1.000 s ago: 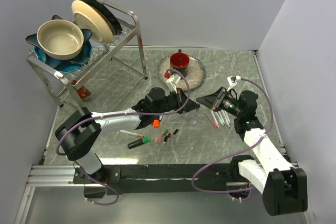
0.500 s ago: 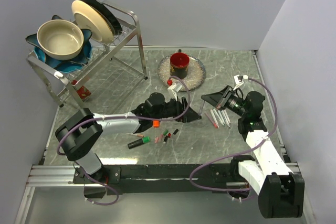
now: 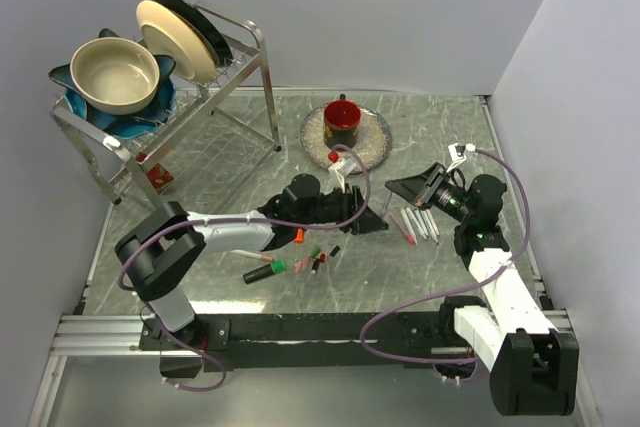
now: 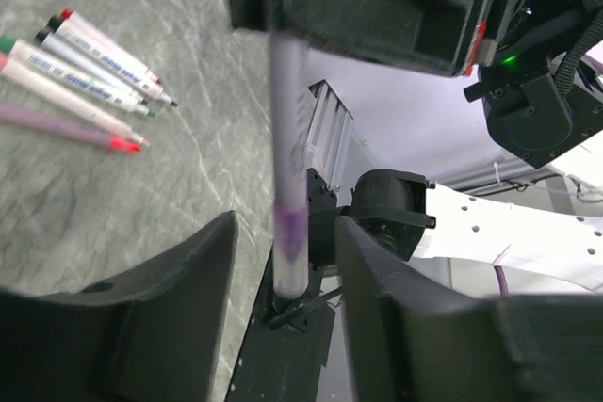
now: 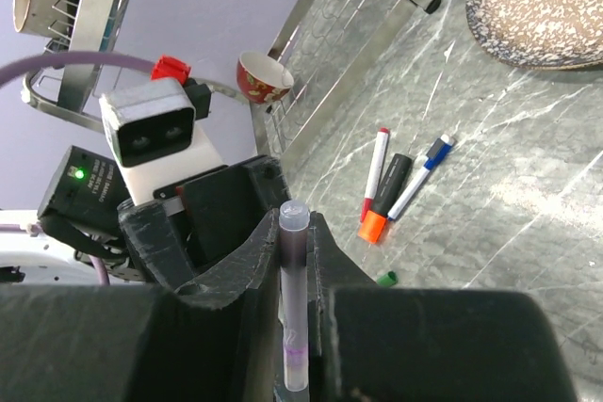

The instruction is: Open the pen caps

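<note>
Right claw (image 5: pixel 293 233) is clamping a lavender pen (image 5: pixel 293 317). At about its 8 o'clock, the left claw (image 4: pixel 283 233) is standing part-open around what looks like the purple cap (image 4: pixel 289 225), not pinching it. It should be closing squarely on that cap, then pulling straight along the pen.

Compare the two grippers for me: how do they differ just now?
The left gripper is open, its jaws standing clear on either side of the lavender pen; the right gripper is shut on that pen. The left gripper reaches in from the left, the right gripper from the right. Both are black and meet at the same pen.
</note>
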`<state>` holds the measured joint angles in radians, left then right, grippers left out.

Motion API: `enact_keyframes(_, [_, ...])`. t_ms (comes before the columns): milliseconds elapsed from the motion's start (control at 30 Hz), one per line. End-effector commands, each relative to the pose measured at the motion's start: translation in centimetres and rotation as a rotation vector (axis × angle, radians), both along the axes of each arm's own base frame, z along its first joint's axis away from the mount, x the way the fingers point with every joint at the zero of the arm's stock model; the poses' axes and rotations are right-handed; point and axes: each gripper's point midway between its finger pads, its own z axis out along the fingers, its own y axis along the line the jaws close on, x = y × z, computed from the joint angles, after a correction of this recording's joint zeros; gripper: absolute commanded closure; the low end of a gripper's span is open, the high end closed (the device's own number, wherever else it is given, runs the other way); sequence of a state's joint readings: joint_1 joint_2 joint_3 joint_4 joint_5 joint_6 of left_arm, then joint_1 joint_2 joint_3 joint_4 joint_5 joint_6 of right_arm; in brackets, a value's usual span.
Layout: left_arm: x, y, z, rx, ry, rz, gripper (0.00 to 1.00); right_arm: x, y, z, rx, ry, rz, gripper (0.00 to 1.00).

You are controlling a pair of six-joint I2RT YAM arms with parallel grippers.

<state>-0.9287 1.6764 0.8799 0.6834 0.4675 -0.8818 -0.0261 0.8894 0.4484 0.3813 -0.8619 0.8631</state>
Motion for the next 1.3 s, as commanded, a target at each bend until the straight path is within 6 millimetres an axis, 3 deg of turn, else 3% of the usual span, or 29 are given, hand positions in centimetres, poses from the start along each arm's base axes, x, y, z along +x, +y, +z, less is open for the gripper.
enact_keyframes(0, [-0.2, -1.6, 2.2, -0.054, -0.029, -0.050, 0.55, 0.0, 0.0, 0.2, -0.005, -0.036, 0.007, 1.00])
enact_keyframes(33, [-0.2, -1.7, 2.3, -0.059, -0.027, -0.051, 0.61, 0.0, 0.0, 0.3, -0.007, -0.038, 0.007, 1.00])
enact_keyframes(67, [-0.3, -1.7, 2.3, -0.060, -0.028, -0.059, 0.90, 0.0, 0.0, 0.1, -0.009, -0.036, 0.008, 1.00])
enact_keyframes(100, [-0.3, -1.7, 2.1, -0.060, -0.022, -0.061, 0.99, 0.0, 0.0, 0.0, -0.014, -0.040, 0.012, 1.00])
enact_keyframes(133, [-0.5, -1.8, 2.0, -0.059, -0.022, -0.068, 0.99, 0.0, 0.0, -0.1, -0.024, -0.049, 0.017, 1.00])
enact_keyframes(267, [-0.7, -1.7, 2.0, -0.061, -0.018, -0.076, 0.99, -0.3, 0.4, -0.5, -0.036, -0.054, 0.061, 0.60])
enact_keyframes(367, [-0.4, -1.8, 2.2, -0.055, -0.027, -0.067, 0.99, -0.6, 0.8, -1.1, -0.042, -0.044, 0.091, 0.51])
enact_keyframes(433, [-0.1, -2.0, 2.5, -0.051, -0.036, -0.058, 0.99, -0.7, 1.0, -1.3, -0.042, -0.035, 0.101, 0.50])
enact_keyframes(533, [0.5, -2.3, 2.8, -0.050, -0.047, -0.045, 0.99, -0.6, 1.1, -1.7, -0.038, -0.013, 0.098, 0.54])
enact_keyframes(633, [0.9, -2.5, 3.0, -0.050, -0.053, -0.030, 0.99, -0.5, 1.1, -1.9, -0.028, 0.019, 0.090, 0.65])
enact_keyframes(667, [1.1, -2.5, 3.0, -0.047, -0.057, -0.021, 0.99, -0.9, 1.7, -2.0, -0.023, 0.028, 0.121, 0.74])
enact_keyframes(733, [1.4, -2.4, 2.8, -0.040, -0.058, -0.008, 0.99, -1.0, 1.9, -1.8, -0.010, 0.037, 0.134, 0.81])
enact_keyframes(767, [1.5, -2.4, 2.5, -0.030, -0.057, -0.005, 0.99, -1.1, 2.0, -1.6, -0.007, 0.035, 0.147, 0.96])
enact_keyframes(867, [1.1, -2.3, 1.5, -0.015, -0.043, -0.025, 0.99, -0.9, 2.0, -0.5, -0.016, -0.008, 0.154, 1.00])
enact_keyframes(967, [-1.6, -1.9, 0.0, 0.018, -0.014, -0.121, 0.99, 1.6, -0.2, 2.0, -0.028, -0.057, 0.069, 1.00])
enact_keyframes(1000, [-2.7, -1.3, -1.8, 0.067, 0.021, -0.139, 0.99, 2.4, -1.1, 2.6, -0.026, -0.064, 0.047, 1.00])
enact_keyframes(1067, [-5.0, -0.4, -2.5, 0.103, 0.020, -0.177, 0.99, 4.3, -4.1, 3.4, 0.035, -0.039, -0.061, 1.00])
enact_keyframes(1100, [-6.3, 0.7, -4.4, 0.150, 0.051, -0.192, 0.99, 4.7, -4.8, 4.1, 0.054, -0.083, -0.084, 1.00])
enact_keyframes(1167, [-8.4, 1.9, -4.8, 0.164, 0.075, -0.206, 0.99, 5.4, -6.2, 2.6, 0.087, -0.018, -0.131, 1.00])
enact_keyframes(1200, [-9.4, 3.0, -6.3, 0.194, 0.103, -0.208, 0.99, 5.5, -6.6, 1.9, 0.087, 0.000, -0.149, 1.00])
enact_keyframes(1267, [-10.4, 3.8, -6.0, 0.183, 0.106, -0.206, 0.99, 5.9, -7.6, 1.4, 0.084, 0.006, -0.201, 1.00])
